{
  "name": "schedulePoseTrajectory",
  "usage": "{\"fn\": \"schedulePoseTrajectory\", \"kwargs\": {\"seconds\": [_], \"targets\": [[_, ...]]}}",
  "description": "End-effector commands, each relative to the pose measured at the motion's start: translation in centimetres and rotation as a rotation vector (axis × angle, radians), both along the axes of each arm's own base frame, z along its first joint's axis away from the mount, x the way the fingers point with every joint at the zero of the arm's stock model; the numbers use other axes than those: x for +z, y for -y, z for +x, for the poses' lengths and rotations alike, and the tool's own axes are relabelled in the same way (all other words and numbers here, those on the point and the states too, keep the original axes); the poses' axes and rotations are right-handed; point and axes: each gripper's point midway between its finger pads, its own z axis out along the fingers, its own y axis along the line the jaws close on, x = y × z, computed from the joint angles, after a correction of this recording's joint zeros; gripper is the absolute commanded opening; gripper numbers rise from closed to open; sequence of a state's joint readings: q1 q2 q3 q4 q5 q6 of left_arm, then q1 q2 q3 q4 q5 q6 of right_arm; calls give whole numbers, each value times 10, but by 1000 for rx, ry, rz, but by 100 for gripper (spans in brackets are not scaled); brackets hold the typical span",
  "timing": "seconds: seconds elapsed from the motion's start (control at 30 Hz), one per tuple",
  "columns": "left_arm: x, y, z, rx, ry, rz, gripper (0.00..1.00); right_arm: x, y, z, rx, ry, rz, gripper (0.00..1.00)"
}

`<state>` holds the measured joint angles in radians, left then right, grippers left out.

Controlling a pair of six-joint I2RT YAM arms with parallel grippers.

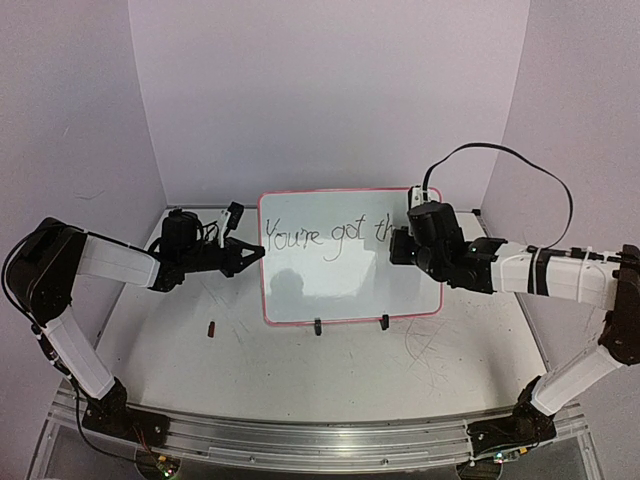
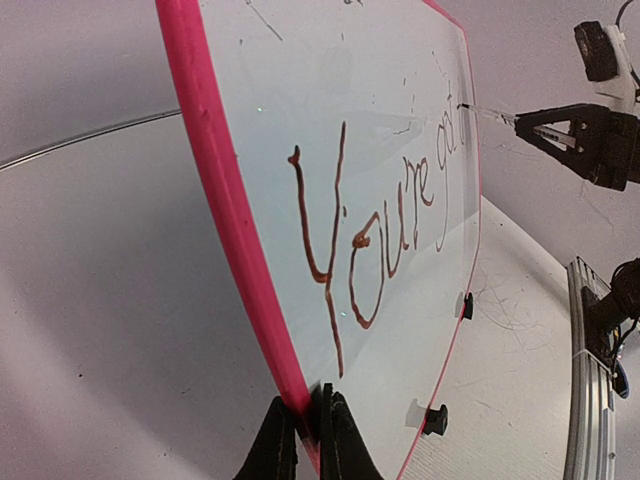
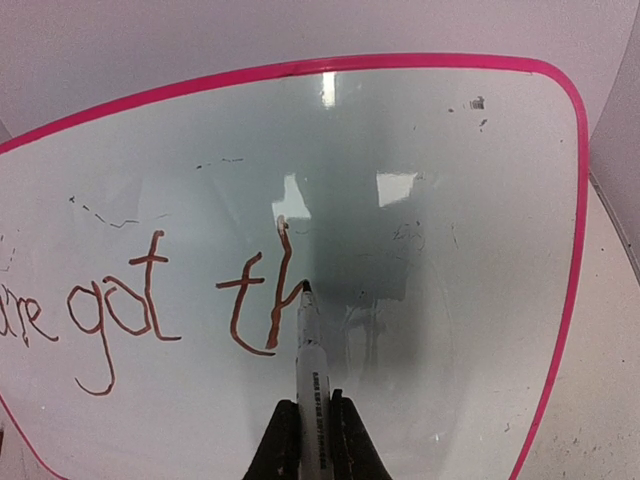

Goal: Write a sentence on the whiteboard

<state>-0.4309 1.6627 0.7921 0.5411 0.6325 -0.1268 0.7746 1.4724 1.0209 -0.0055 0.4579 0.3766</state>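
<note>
One small dark piece (image 1: 212, 328), perhaps a marker cap, lies nearest me on the counter (image 1: 300, 385), at about 7 o'clock from the whiteboard (image 1: 340, 290). Beyond it the board stands propped on two black clip feet (image 1: 318, 326), toward 12 o'clock of the counter. My left end effector (image 1: 252, 256) is closed on the pink frame at the board's 9 o'clock edge. My right end effector (image 1: 402, 246), reaching in from 3 o'clock, is clamped on a marker (image 3: 308, 375) whose tip touches the panel at the h. Farther up, the sentence (image 1: 325, 238) runs across the upper half and reads "You're got th", so it looks unfinished. I judge the board light, stiff and slick, and likely to tip or skate on its feet under pen pressure. The frame edge is the place to hold it, never the glossy face. The marker's barrel is thin and smooth and could twist in my grip if I press hard.
</note>
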Motion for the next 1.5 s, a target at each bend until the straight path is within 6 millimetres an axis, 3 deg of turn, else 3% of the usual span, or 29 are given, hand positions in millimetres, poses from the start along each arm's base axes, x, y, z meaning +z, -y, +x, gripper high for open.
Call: {"fn": "schedulePoseTrajectory", "kwargs": {"seconds": [0.0, 0.3, 0.53, 0.63, 0.8, 1.0, 1.47], "targets": [[-14, 9, -3, -15, 32, 86, 0, 0, 9, -6, -9, -18, 5, 0], [-14, 9, -3, -18, 32, 85, 0, -11, 7, -13, 26, -62, -4, 0], [-14, 9, -4, -17, 33, 87, 0, -11, 17, -18, 1, -74, -30, 0], [-14, 9, -3, -17, 35, 86, 0, 6, 24, -19, -13, -36, -29, 0], [-12, 9, -4, -15, 38, 86, 0, 58, 43, -25, -29, 104, 21, 0], [-13, 8, -4, -11, 38, 89, 0, 42, 39, -19, 1, 64, 8, 0], [-12, 8, -4, -10, 41, 89, 0, 34, 12, -8, 92, 43, 38, 0]]}}
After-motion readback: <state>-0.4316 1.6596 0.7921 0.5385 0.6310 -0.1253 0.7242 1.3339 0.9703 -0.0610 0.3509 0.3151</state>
